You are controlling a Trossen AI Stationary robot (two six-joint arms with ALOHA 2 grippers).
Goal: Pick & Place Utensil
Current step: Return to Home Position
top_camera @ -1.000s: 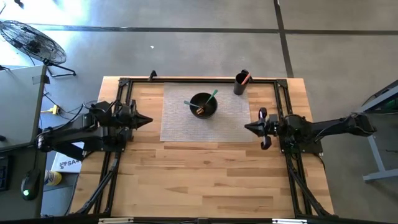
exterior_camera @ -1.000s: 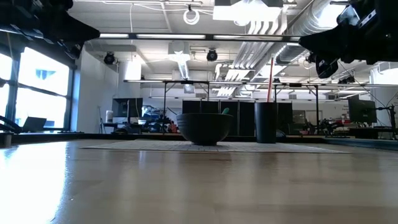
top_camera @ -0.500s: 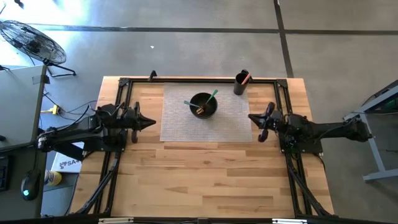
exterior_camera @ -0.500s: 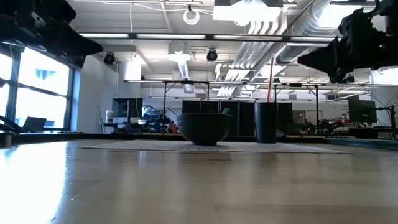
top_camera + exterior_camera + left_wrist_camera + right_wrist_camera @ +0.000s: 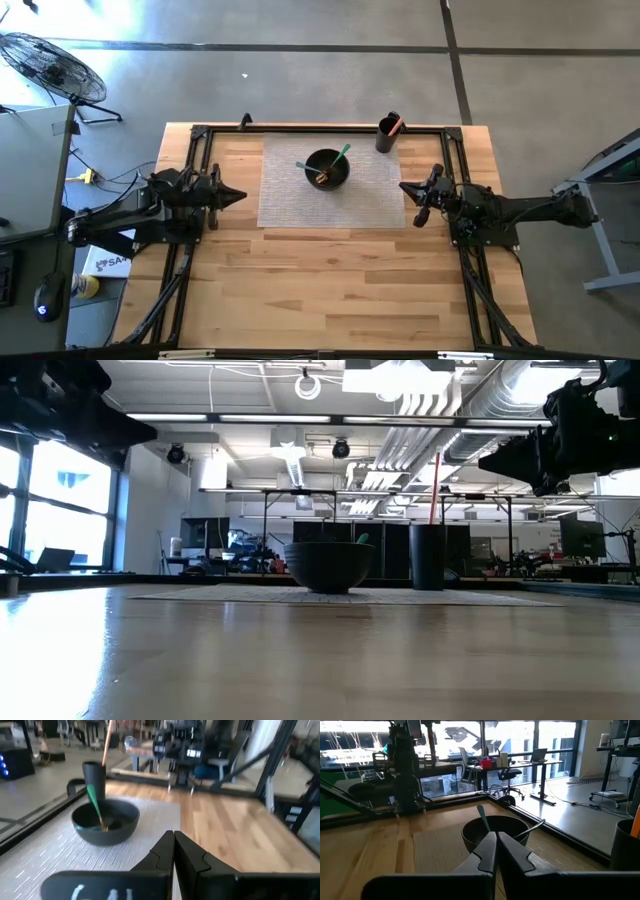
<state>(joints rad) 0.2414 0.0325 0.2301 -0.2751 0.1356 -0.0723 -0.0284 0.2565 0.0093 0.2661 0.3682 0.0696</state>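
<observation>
A black bowl (image 5: 327, 168) sits on a grey mat (image 5: 290, 200) and holds a green-handled utensil (image 5: 342, 154) and a teal-grey-handled one. In the left wrist view the bowl (image 5: 105, 821) shows the green utensil (image 5: 94, 801) leaning on its rim. A dark cup (image 5: 386, 134) at the mat's far right corner holds an orange-red utensil (image 5: 396, 125). My left gripper (image 5: 238, 195) hovers shut just left of the mat. My right gripper (image 5: 402, 190) hovers shut over the mat's right edge. Both point at the bowl and are empty.
A black metal frame (image 5: 320, 128) runs around the wooden table's far and side edges. Bare wood (image 5: 320, 280) spreads across the near half of the table. A fan (image 5: 50, 65) and a desk stand on the floor to the left.
My right gripper has moved toward the table's far side, staying over the mat's right edge, and has turned about its wrist. My left gripper went slightly right, then drew back a little. The bowl, cup and utensils have stayed put.
</observation>
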